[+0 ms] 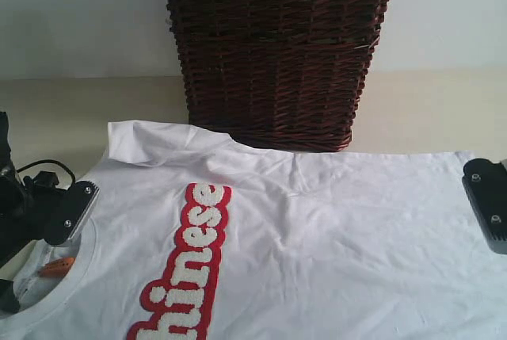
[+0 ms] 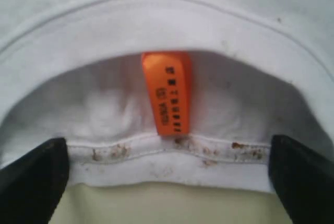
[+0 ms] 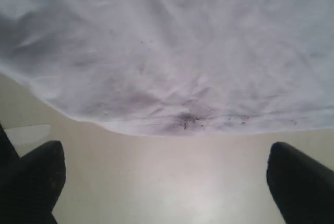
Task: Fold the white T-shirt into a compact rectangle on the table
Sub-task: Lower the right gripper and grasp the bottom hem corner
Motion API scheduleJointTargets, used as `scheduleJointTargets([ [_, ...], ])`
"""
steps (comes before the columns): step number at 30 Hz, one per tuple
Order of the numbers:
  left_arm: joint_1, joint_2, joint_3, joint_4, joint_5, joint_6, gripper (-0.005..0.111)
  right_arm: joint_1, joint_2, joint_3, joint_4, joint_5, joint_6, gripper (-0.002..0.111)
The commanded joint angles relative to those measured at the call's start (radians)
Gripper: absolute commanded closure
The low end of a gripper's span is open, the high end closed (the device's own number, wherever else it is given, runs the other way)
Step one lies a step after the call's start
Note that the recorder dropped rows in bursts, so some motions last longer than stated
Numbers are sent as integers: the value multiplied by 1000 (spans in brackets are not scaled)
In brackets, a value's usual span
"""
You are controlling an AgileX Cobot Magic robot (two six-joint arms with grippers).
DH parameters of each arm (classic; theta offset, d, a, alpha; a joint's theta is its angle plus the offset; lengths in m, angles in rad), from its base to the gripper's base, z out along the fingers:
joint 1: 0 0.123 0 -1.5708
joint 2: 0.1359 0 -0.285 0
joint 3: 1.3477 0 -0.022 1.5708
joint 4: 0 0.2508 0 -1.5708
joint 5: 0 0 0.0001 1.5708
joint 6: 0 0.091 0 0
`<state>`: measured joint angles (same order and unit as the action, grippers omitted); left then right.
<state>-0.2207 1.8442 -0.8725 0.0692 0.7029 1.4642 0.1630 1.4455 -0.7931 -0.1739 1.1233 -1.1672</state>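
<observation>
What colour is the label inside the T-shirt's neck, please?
The label is orange, clearest in the left wrist view.

exterior: low, facing basket (image 1: 277,55) over white T-shirt (image 1: 333,229) | wrists: close, above its collar (image 2: 167,25) and hem (image 3: 219,122)

T-shirt (image 1: 317,237) flat on table (image 1: 79,110), basket (image 1: 273,55) behind.

The white T-shirt's (image 1: 333,229) lettering (image 1: 190,261) was cropped by the exterior view's lower edge. Print on the orange tag (image 2: 167,91) was too blurred to read.
</observation>
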Motion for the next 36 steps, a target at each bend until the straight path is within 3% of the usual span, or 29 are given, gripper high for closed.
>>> scheduleJointTargets([
  [1,2,29,12,19,13,-2,1,-11,109,3,-58,-77,21,3],
  [5,2,29,12,19,13,-2,1,-114,196,3,34,-209,-30,3],
  [12,2,29,12,19,13,-2,1,-261,312,-41,36,-245,-46,3],
  [25,2,29,12,19,9,-2,1,-245,350,-86,-4,-362,-164,3],
  [36,2,29,12,19,9,-2,1,-245,371,-86,41,-258,-218,3],
])
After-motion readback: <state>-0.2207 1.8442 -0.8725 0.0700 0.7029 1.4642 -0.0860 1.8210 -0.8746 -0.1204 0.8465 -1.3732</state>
